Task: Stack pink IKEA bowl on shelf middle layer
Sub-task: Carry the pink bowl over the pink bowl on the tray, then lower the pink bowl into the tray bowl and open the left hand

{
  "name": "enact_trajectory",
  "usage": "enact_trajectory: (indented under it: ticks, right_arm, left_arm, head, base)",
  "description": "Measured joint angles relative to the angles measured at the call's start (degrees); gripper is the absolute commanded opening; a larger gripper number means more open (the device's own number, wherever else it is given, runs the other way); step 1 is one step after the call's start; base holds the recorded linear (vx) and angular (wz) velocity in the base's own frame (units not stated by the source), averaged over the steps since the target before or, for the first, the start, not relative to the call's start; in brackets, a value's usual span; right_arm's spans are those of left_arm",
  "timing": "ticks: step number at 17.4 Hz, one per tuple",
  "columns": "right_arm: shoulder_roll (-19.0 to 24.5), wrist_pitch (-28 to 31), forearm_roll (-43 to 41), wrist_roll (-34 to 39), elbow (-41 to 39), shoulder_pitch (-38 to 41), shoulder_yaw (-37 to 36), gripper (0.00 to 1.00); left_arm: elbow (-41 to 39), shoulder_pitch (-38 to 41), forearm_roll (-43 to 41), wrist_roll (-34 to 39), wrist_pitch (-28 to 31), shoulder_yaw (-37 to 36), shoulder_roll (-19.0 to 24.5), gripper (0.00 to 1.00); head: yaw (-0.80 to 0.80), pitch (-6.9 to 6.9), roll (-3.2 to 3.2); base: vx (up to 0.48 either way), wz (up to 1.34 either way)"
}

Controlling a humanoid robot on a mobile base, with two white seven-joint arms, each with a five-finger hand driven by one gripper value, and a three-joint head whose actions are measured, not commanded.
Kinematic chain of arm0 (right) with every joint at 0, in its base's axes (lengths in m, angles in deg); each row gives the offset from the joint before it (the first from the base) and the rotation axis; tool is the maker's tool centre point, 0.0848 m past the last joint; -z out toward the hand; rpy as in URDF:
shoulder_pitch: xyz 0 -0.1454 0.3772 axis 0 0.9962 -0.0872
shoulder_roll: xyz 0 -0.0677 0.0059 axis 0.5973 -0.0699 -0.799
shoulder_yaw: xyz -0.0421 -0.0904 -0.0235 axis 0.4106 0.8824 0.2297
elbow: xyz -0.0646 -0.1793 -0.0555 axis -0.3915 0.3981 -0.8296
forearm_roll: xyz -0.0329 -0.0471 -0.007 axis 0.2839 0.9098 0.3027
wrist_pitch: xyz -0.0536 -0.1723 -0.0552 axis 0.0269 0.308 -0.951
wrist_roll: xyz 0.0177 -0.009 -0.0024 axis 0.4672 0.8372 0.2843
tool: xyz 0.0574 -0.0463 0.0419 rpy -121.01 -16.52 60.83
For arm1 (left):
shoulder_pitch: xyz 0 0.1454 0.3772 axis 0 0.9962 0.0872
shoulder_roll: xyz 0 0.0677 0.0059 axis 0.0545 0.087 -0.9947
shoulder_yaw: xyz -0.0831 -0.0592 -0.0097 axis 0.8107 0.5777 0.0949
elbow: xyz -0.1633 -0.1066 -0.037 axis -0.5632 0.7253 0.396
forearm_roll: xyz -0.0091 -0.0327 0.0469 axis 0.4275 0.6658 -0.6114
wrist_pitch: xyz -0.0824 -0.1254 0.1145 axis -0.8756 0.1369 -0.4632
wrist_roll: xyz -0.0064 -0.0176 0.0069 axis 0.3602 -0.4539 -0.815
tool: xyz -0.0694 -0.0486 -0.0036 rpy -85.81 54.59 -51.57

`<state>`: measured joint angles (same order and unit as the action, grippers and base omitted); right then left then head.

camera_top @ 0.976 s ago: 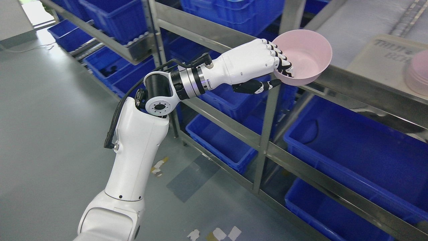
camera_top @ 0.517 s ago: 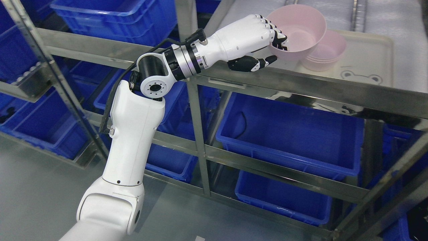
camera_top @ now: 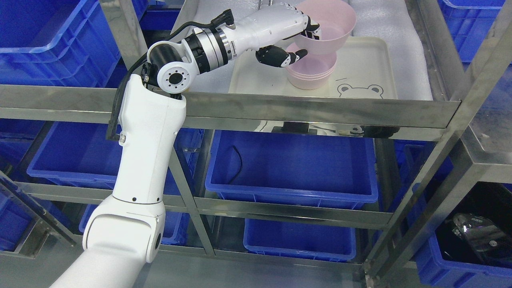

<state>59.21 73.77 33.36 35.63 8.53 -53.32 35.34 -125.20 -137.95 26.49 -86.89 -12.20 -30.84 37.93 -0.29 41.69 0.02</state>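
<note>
Left hand point(camera_top: 290, 34): we see it reaching over the shelf rail, fingers hooked over the near rim of the pink bowl point(camera_top: 330, 26) with the thumb beneath, holding it.
Pink bowl: we see it held tilted, directly above the stack of pink bowls point(camera_top: 312, 74); we cannot tell whether the two touch.
Stack of pink bowls: we see it standing on the cream tray point(camera_top: 372, 64), near a bear face printed on the tray.
Cream tray: we see it lying on white padding on the steel shelf point(camera_top: 320, 112).
Below the shelf: we see blue bins point(camera_top: 292, 168) on lower levels.
</note>
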Motion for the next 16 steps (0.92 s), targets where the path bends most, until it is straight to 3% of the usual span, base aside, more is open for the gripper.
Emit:
enact_trajectory:
  ticks: [6, 16]
  right_arm:
    - [0.0, 0.0, 0.0, 0.0, 0.0, 0.0, 0.0, 1.0]
    - [0.0, 0.0, 0.0, -0.01, 0.0, 0.0, 0.0, 1.0]
  left_arm:
    - [-2.96, 1.86, 2.95, -5.65, 0.16, 1.49, 1.81, 0.04]
    - [-2.75, 3.6, 2.6, -5.62, -0.67, 1.04, 4.02, 0.05]
  head:
    - [0.0, -0.01, 0.0]
    - [0.0, -0.01, 0.0]
  base:
    - [0.085, -0.09]
    - [0.035, -0.03]
